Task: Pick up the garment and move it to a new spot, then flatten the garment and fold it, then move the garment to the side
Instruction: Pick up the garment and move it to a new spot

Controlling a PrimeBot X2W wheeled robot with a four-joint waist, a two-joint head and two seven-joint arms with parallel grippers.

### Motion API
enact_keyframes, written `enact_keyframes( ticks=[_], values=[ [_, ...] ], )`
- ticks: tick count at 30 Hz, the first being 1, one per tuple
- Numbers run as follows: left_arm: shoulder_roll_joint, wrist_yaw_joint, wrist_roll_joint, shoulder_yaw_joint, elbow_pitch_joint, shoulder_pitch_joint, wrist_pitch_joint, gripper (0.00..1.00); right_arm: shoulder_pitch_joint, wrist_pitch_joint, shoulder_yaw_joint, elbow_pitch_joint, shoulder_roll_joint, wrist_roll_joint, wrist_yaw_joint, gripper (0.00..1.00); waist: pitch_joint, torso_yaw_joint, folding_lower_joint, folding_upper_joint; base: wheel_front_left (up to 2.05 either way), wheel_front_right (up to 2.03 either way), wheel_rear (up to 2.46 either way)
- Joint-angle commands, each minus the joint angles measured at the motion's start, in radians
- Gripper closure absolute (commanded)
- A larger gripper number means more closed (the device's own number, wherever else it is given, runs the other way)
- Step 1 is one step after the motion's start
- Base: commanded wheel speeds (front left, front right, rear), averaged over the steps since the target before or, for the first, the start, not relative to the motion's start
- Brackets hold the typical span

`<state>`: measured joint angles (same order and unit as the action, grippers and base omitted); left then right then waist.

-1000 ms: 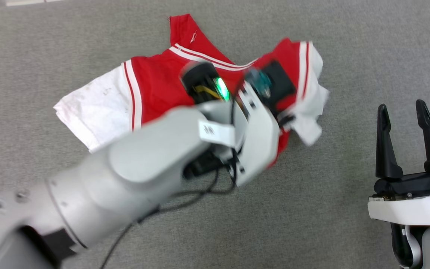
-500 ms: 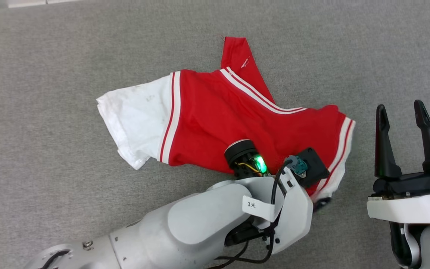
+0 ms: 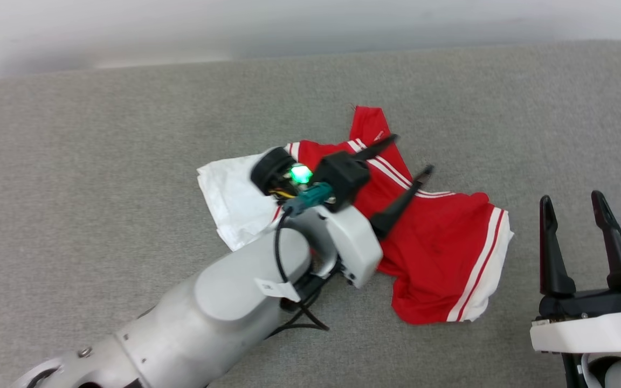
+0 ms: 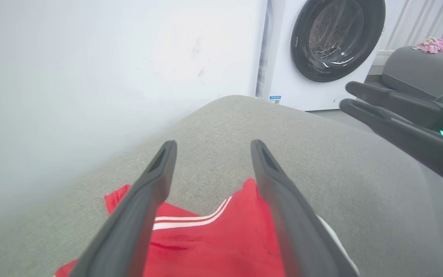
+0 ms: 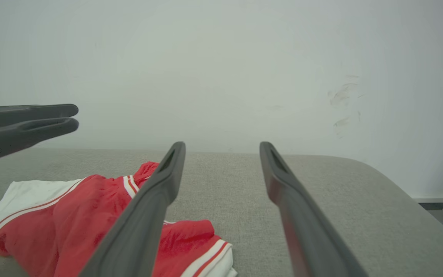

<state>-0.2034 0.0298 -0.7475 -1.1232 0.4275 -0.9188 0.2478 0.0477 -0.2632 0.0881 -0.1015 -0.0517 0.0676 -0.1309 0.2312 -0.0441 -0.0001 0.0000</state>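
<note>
Both grippers are wide open and empty: the left gripper hangs above the garment, crumpled at frame centre with long axis toward lower right, and the right gripper stands apart there.

Before me spreads a grey fabric-covered surface, rounded at its far edge; behind it rises a white wall, smudged with a few dark scuff marks; off to one side stands a white washing machine with a round dark door and a small label low on its front; beside it sits a dark grey rounded thing, perhaps a seat, with a pink cloth lying on top.
</note>
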Motion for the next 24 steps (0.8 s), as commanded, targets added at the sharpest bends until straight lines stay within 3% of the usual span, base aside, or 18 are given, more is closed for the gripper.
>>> enact_keyframes(
  ticks=[1,8,12,17,24],
  values=[
    [-0.01,0.017,0.012,0.012,0.002,0.021,0.007,0.0,-0.013,-0.002,0.001,0.002,0.003,-0.007,0.0,0.0,-0.032,0.026,0.0001,0.0,0.0,0.0,0.0],
    [-0.102,0.194,0.164,0.25,-0.142,0.211,0.017,0.0,-0.052,-0.002,0.002,0.008,0.002,-0.008,0.0,0.0,-0.091,0.065,0.0001,0.0,0.0,0.0,0.0],
    [-0.142,0.257,0.251,0.383,-0.234,0.363,0.017,0.0,-0.07,-0.002,0.008,0.01,0.002,-0.005,0.0,0.0,-0.121,0.08,0.0001,0.0,0.0,0.0,0.0],
    [-0.159,0.288,0.327,0.531,-0.31,0.553,0.017,0.0,-0.094,-0.002,0.007,0.014,0.002,0.002,0.0,0.0,-0.152,0.091,0.0001,0.0,0.0,0.0,0.0],
    [-0.12,0.271,0.415,0.715,-0.375,0.77,0.018,0.0,-0.125,-0.002,0.011,0.027,0.002,0.037,0.0,0.0,-0.191,0.099,0.0001,0.0,0.0,0.0,0.0]
  ],
)
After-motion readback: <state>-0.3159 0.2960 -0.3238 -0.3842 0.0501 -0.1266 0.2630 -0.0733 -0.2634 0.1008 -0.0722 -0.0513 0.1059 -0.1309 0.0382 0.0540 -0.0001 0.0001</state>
